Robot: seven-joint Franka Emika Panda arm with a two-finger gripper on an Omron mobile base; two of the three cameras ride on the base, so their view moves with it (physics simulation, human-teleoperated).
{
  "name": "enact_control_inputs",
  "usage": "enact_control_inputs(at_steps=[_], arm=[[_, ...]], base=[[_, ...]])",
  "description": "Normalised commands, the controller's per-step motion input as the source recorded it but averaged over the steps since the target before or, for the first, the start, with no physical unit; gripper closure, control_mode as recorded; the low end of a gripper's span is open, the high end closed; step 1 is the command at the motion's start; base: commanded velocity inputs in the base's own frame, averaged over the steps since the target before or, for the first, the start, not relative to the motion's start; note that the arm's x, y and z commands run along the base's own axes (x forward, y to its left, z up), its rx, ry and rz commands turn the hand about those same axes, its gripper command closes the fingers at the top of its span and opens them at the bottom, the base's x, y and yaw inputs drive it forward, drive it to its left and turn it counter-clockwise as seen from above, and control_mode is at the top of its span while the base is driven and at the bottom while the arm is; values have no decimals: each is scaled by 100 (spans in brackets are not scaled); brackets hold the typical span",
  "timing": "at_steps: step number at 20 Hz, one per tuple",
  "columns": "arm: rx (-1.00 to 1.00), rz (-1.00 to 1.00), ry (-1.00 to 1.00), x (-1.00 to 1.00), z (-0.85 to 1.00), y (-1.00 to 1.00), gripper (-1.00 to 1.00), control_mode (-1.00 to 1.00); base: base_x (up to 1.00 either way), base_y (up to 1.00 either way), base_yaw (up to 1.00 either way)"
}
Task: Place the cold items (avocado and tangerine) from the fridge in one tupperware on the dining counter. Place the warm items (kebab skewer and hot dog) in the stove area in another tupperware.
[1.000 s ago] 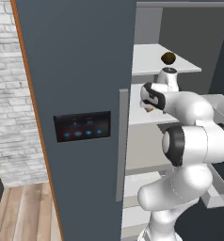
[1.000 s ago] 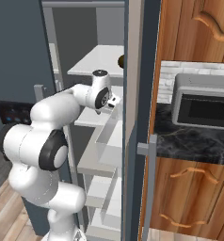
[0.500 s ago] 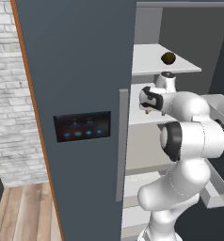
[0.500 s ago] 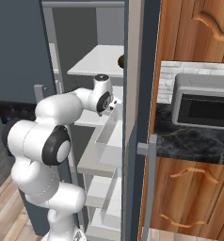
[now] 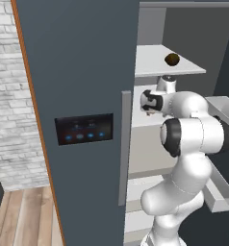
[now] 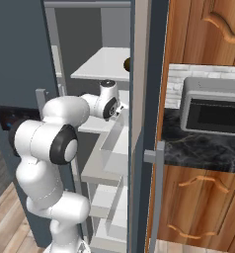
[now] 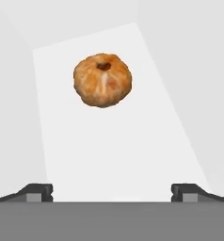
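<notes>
1. Compared with a second ago, the white arm has pushed its wrist further into the open fridge; in the left base view the hand now sits deeper between the shelves, just past the edge of the dark grey fridge door (image 5: pixel 78 96) with its small black touch panel (image 5: pixel 83 129).
2. Half a second ago the wrist was already almost this deep, so the last stretch of the reach is small.
3. The round orange tangerine (image 7: pixel 102 80) with a dark dimple at its top lies on a plain white fridge shelf (image 7: pixel 109 155), seen in the hand view.
4. The two-finger gripper (image 7: pixel 111 190) has its jaws spread wide apart, the dark fingertips (image 7: pixel 37 190) standing at the far left and far right of the bottom of that view, with nothing between them.
5. The tangerine sits ahead of the claw, well clear of both tips and slightly toward the left tip's side; it touches neither.
6. On the upper white shelf (image 5: pixel 155 62) above the arm, a small dark brown rounded object (image 5: pixel 171 59) rests near the front edge; from the left base view I can't tell for certain what it is.
7. In the right base view, a grey microwave (image 6: pixel 213 111) stands on a dark marble counter (image 6: pixel 198 148) beside the fridge, with brown wooden cabinets (image 6: pixel 198 207) below.
</notes>
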Motion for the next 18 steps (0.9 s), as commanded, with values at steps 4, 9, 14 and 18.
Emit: enact_control_inputs(at_steps=[4,9,14,18], arm=[[0,0,0,34,-10,-4,-100,-100],[0,0,0,42,-4,-8,-100,-100],[0,0,0,42,-5,-9,-100,-100],[0,0,1,40,-8,-9,-100,-100]], base=[[0,0,0],[0,0,0],[0,0,0],[0,0,0]])
